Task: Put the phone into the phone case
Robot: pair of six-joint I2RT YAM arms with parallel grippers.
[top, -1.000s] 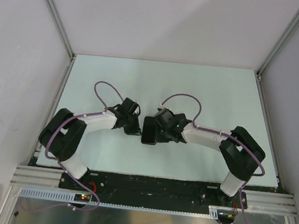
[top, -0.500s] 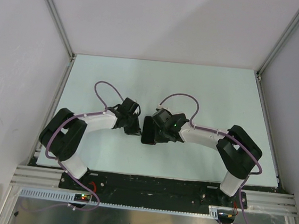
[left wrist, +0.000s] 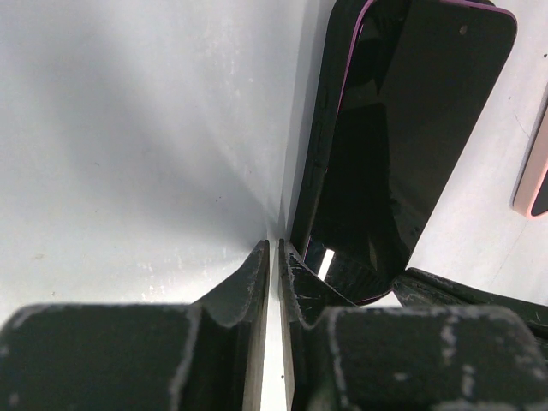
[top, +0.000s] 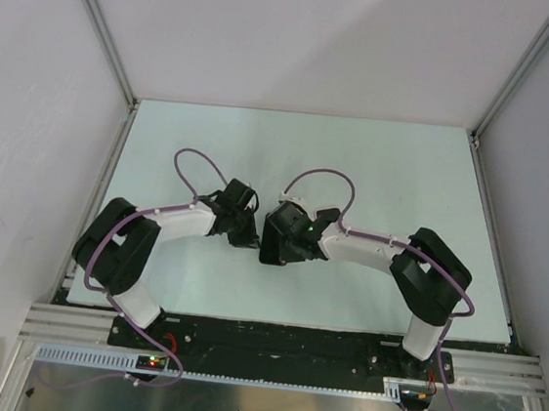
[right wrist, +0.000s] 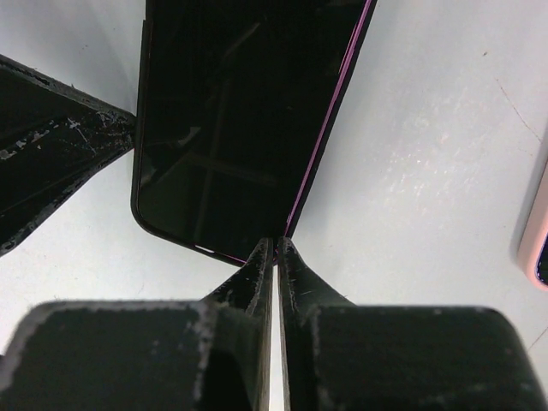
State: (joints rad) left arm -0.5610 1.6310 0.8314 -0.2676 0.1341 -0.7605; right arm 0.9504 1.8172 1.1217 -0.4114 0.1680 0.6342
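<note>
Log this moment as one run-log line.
phone: flat on table, screen up | left gripper: shut, tips at phone's long side | right gripper: shut, tips at phone's corner | pink item: nearby, untouched

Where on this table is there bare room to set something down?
The far half of the table is bare, from back wall to cable loops. A narrower bare strip lies between the arm bases. Crowded: the middle, where left gripper and right gripper meet at the phone, a pink item nearby.
</note>
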